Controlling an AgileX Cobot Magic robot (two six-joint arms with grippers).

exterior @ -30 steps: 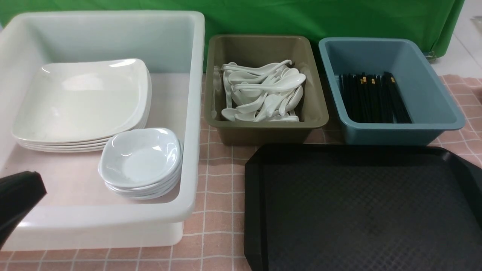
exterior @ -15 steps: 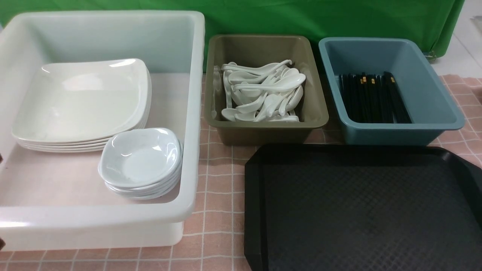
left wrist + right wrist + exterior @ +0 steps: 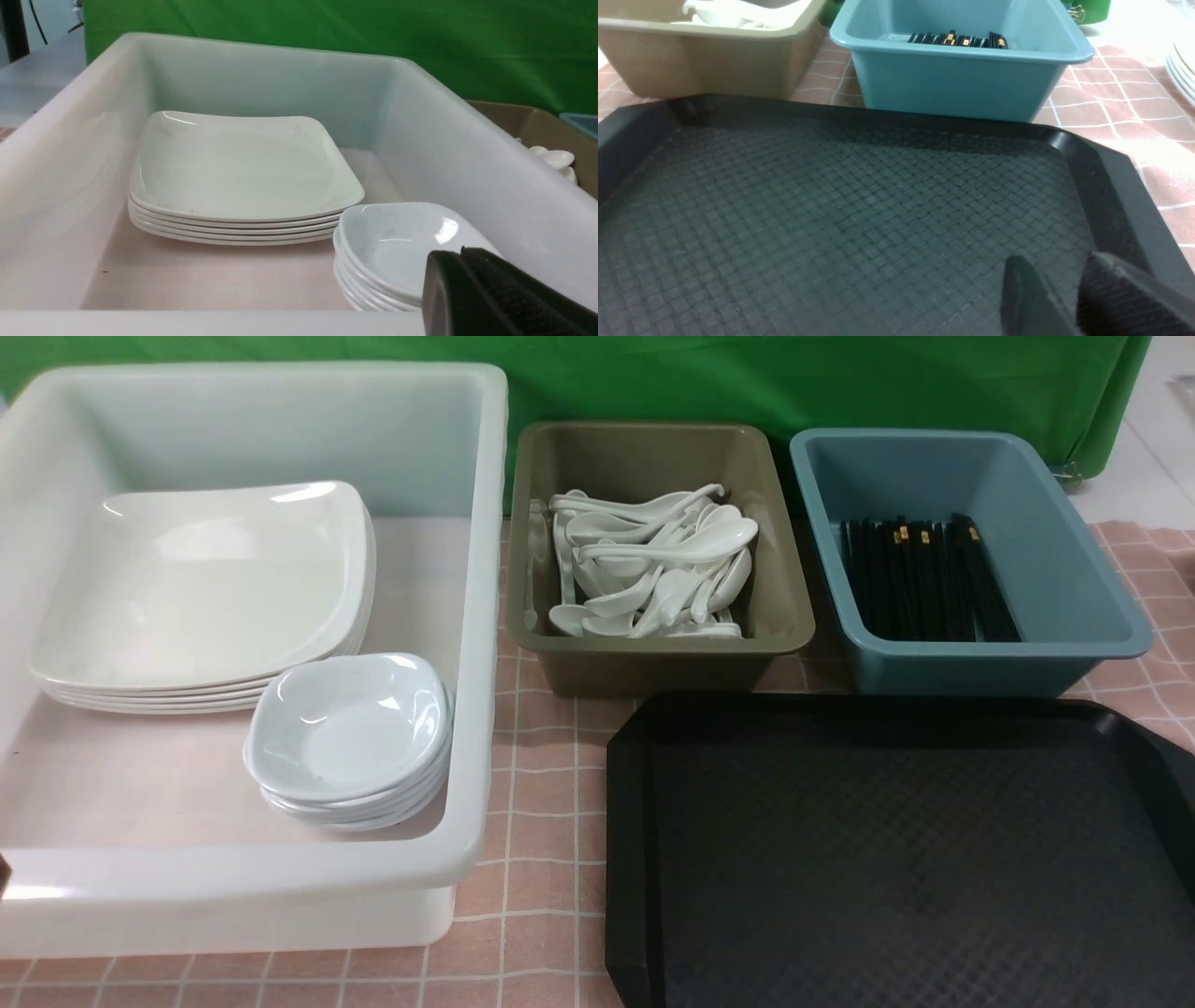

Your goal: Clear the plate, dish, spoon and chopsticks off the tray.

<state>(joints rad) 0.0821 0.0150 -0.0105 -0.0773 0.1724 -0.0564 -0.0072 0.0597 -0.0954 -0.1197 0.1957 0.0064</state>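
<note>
The black tray (image 3: 896, 859) lies at the front right, and nothing rests on its textured floor (image 3: 831, 210). A stack of large white plates (image 3: 201, 583) and a stack of small white dishes (image 3: 345, 723) sit inside the white tub. Several white spoons (image 3: 653, 560) fill the olive tub. Black chopsticks (image 3: 924, 579) lie in the blue tub. In the left wrist view my left gripper (image 3: 455, 254) is shut and empty, at the tub's near wall beside the dishes (image 3: 397, 238). My right gripper (image 3: 1055, 257) hangs open over the tray's right part with nothing between its fingers. Neither gripper shows in the front view.
The white tub (image 3: 471, 616) stands on the left, the olive tub (image 3: 653, 658) in the middle and the blue tub (image 3: 990, 663) on the right, the last two behind the tray. More white plates (image 3: 1183, 65) lie off to the right on the pink checked cloth.
The dark part of my left arm at the front view's lower left edge has drawn back out of that view. Nothing else has moved.
</note>
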